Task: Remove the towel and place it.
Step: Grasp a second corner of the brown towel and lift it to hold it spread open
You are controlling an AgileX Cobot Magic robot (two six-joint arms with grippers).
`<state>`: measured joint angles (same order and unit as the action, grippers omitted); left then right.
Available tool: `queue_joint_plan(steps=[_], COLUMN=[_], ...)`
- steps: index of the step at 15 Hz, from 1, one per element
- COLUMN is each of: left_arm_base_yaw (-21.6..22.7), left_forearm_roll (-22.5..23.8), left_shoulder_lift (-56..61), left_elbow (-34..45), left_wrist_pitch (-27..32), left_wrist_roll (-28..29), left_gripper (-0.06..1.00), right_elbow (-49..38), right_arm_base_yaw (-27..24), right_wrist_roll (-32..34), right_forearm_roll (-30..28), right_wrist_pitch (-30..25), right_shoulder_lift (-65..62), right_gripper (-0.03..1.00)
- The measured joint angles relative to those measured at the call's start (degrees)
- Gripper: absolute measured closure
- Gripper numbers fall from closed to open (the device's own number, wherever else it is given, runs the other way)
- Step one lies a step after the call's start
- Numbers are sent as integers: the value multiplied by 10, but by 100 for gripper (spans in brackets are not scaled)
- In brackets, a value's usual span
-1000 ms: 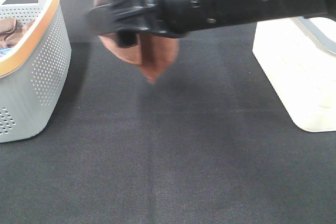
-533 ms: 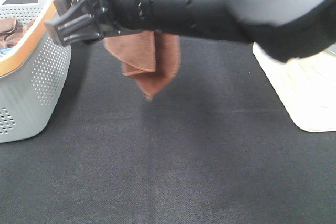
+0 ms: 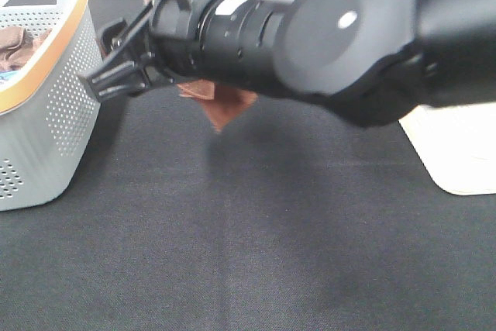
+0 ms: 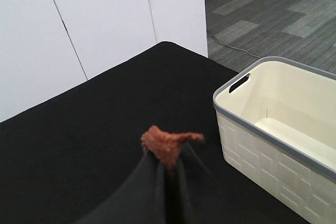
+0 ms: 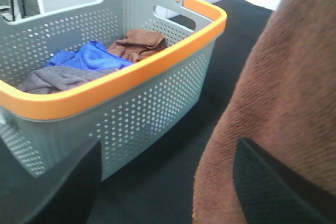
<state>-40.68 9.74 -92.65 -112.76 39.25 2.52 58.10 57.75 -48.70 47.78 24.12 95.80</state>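
Observation:
The towel [image 3: 225,106], reddish-brown terry, hangs in the air over the black table; my right arm hides most of it in the high view. My left gripper [image 4: 166,165] is shut on a bunched tuft of the towel [image 4: 168,142], which sticks out above its fingertips. In the high view my right gripper [image 3: 105,56] stands open beside the grey basket. The right wrist view has the towel [image 5: 283,87] hanging right by one finger [image 5: 278,187] of the right gripper [image 5: 168,187]. Its jaws stand wide apart and do not pinch the cloth.
A grey perforated basket [image 3: 46,114] with an orange rim [image 5: 131,72] stands at the left, holding a blue cloth [image 5: 89,56], a grey cloth and a duller brown bunched cloth [image 5: 139,43]. An empty white basket [image 3: 457,153] [image 4: 278,124] stands at the right.
My right arm has swung closer to the high camera, and its gripper has dropped beside the grey basket. The arm now covers more of the hanging towel.

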Motion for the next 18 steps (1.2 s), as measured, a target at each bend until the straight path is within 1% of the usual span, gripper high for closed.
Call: queue_joint_plan(steps=[1,2,4,6,8,9,10,11,14,16,18], left_arm_base_yaw=[0,0,0,0,0,0,0,0,0,0,0], left_forearm_roll=[0,0,0,0,0,-1,-3,-14,-48,-54,-59], left_shoulder_lift=[0,0,1,3,5,5,5,5,5,5,5], left_elbow=[0,0,0,0,0,0,0,0,0,0,0], left_wrist_pitch=[0,0,0,0,0,0,0,0,0,0,0], left_wrist_roll=[0,0,0,0,0,0,0,0,0,0,0], left_gripper=[94,94,94,94,94,94,94,94,94,94,94], right_elbow=[0,0,0,0,0,0,0,0,0,0,0], right_arm_base_yaw=[0,0,0,0,0,0,0,0,0,0,0], right_wrist_roll=[0,-7,-72,-136,-177,-206,-225,-238,-244,-245,-246], right_forearm_roll=[21,76,155,219,286,332,354,367,373,370,355], right_wrist_pitch=[13,50,97,119,144,165,180,194,217,216,211], right_shoulder_lift=[7,13,13,13,13,13,13,13,13,13,13], right_gripper=[29,29,29,29,29,26,25,24,22,22,22])
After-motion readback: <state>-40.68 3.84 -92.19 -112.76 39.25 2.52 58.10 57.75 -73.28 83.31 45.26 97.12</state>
